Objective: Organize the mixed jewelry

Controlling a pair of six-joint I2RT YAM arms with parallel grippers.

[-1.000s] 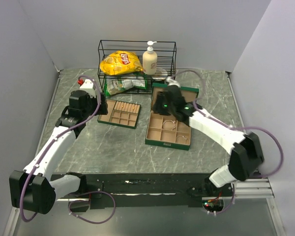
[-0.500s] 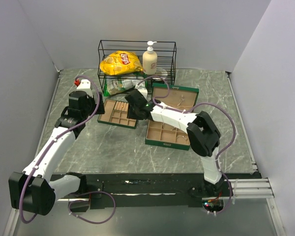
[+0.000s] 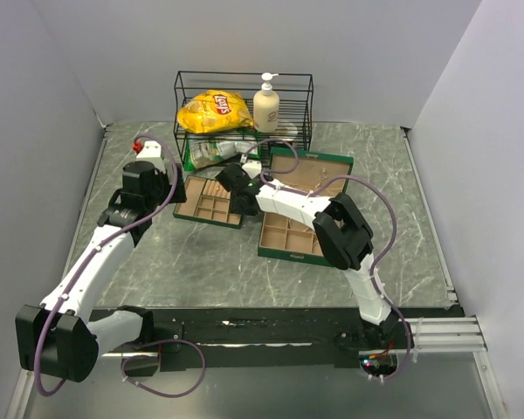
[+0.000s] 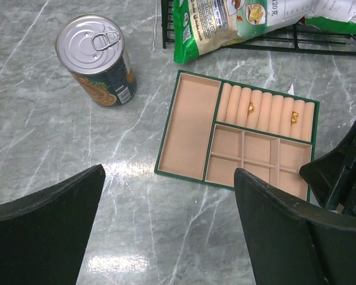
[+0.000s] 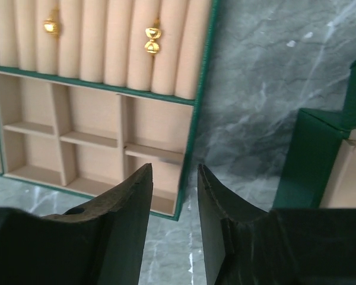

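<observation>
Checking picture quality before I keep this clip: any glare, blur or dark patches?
Left wrist view: a white glare patch on the marble table beside the tray; the can is sharp. Right wrist view: the right gripper fills the bottom, dark and soft, while the gold pieces are crisp. Top view: evenly lit, shadows soft.

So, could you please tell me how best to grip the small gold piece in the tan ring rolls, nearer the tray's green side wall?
Probably by the exposed top of the small gold piece, straight down from above: it sits wedged between two padded tan rolls, so pinch along that groove.
</observation>
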